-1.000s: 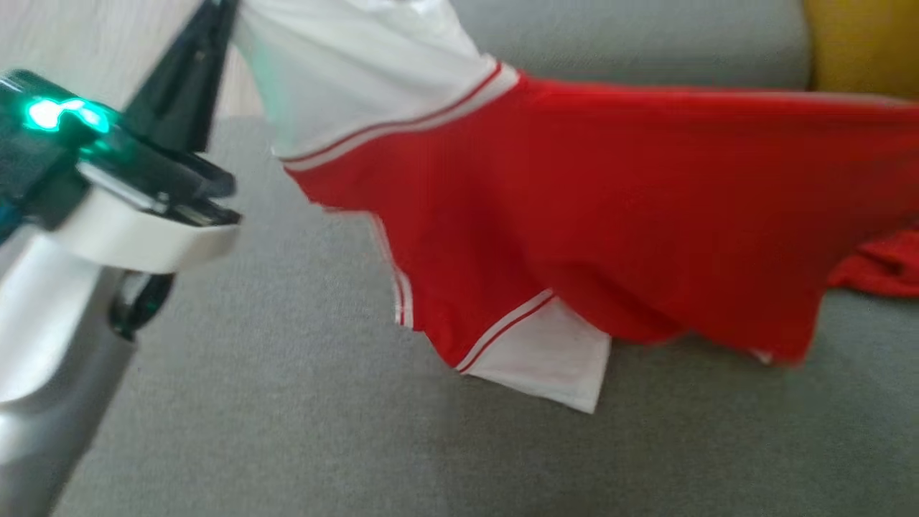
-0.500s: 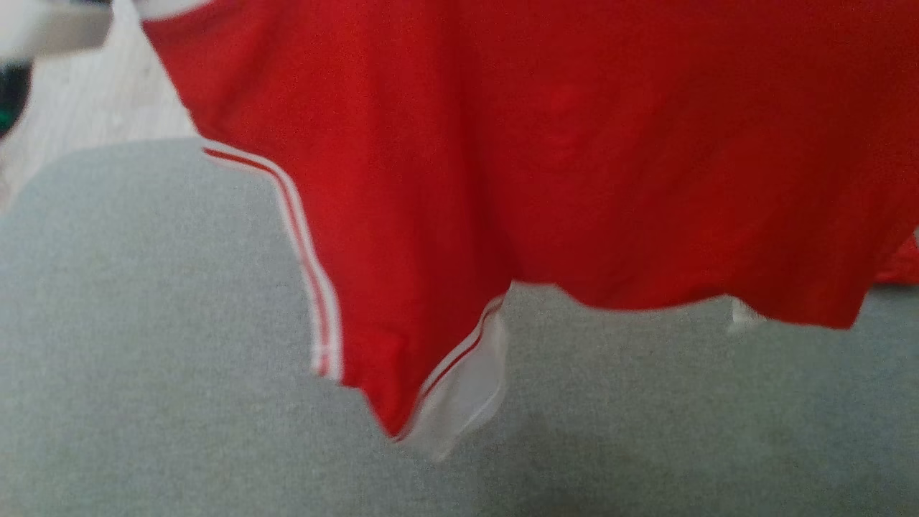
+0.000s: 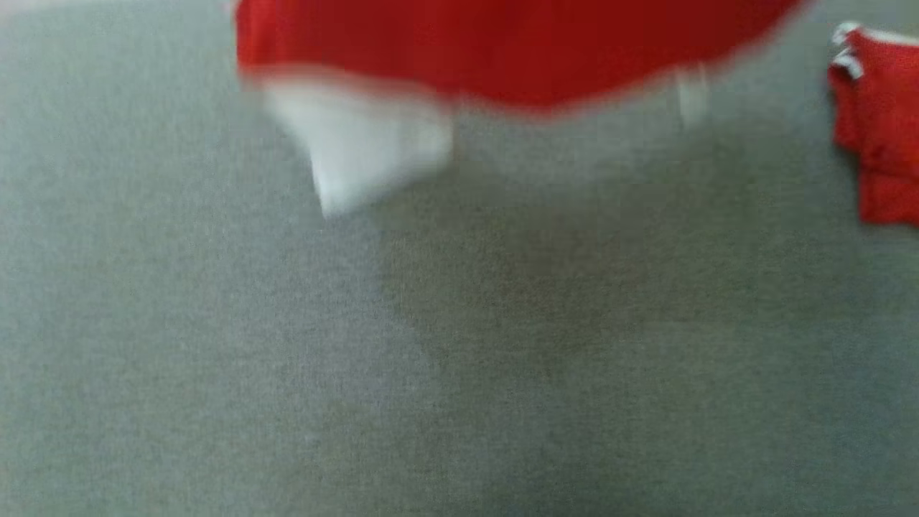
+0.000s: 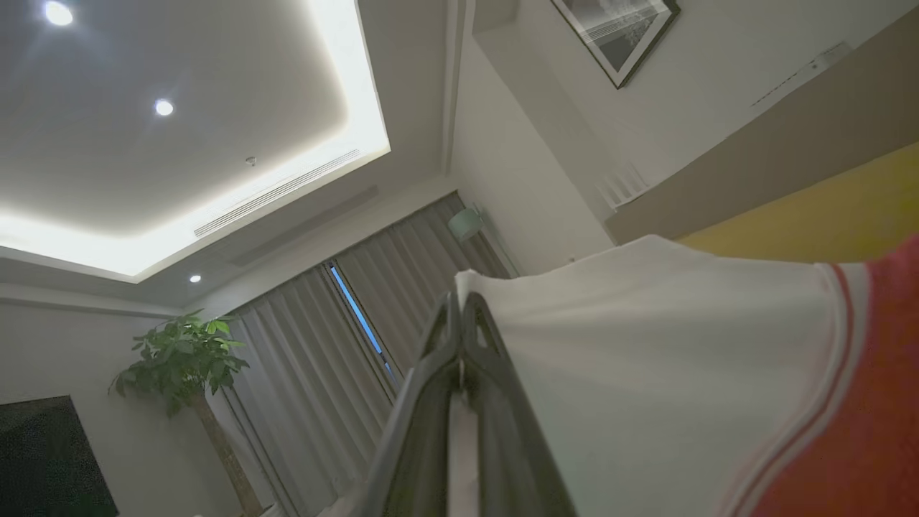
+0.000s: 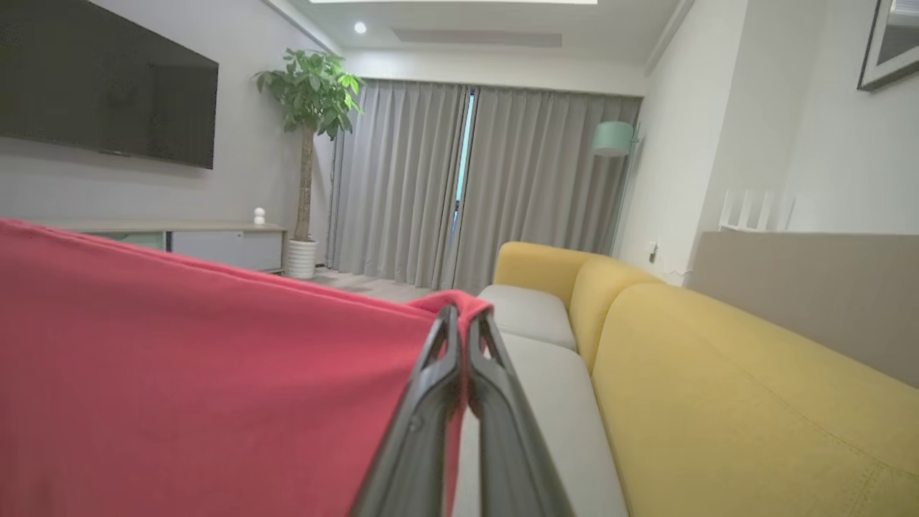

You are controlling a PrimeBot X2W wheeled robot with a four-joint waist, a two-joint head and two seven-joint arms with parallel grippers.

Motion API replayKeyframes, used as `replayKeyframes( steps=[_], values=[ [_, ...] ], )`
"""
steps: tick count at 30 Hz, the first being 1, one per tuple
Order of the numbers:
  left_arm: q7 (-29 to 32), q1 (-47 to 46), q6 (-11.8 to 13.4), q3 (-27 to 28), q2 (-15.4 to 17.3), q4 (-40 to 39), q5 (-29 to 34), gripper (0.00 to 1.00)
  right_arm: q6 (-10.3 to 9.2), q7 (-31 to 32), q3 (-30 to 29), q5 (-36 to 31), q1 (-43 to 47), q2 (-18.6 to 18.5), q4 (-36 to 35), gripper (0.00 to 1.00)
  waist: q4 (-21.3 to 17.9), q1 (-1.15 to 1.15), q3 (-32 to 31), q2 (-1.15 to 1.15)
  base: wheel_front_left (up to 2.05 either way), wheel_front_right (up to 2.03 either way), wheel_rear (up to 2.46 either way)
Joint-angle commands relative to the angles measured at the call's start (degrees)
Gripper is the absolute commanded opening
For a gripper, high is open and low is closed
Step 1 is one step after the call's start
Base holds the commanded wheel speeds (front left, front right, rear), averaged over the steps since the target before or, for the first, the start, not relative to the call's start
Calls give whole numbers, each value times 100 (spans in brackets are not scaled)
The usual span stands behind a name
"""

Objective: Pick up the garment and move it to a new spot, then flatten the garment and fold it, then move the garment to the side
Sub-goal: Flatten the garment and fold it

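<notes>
Over on our left, the left gripper is pressed tight on the white end of the garment; through the middle we hold the red cloth spread in the air above the grey seat; on our right, the right gripper pinches a red edge. Danger: tug too hard and a thin pinch slips, or the hem drops onto the red pile.

Head view heavily motion-blurred: garment smeared along the top edge, with a soft shadow beneath it on the grey cushion. My left wrist view is dim, cove light glaring upper left, walls bowed toward the edges. My right wrist view is evenly lit and sharp.
</notes>
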Motion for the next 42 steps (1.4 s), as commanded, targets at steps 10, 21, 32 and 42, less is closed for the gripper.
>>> replayKeyframes(
  steps=[10, 21, 32, 42],
  values=[
    [-53, -2, -129, 1278, -90, -1182, 430, 0, -5, -774, 182, -436, -704, -68, 843, 0, 435, -3, 1101, 0, 0, 0, 0],
    [-54, 2725, -330, 1883, -369, -2430, 698, 0, -5, -1396, 553, -131, 427, -206, 1613, 0, 660, -3, 1116, 0, 0, 0, 0],
    [-54, 6882, -224, 2440, -380, -3746, 731, 0, -5, -1555, 480, 964, 3394, -662, 740, 0, 326, -3, -313, 0, 0, 0, 0],
    [-54, 9000, 144, 2383, -646, -4277, 867, 0, -5, -1472, -453, 985, 5845, -790, -431, 0, 259, -3, -878, 0, 0, 0, 0]
  ],
)
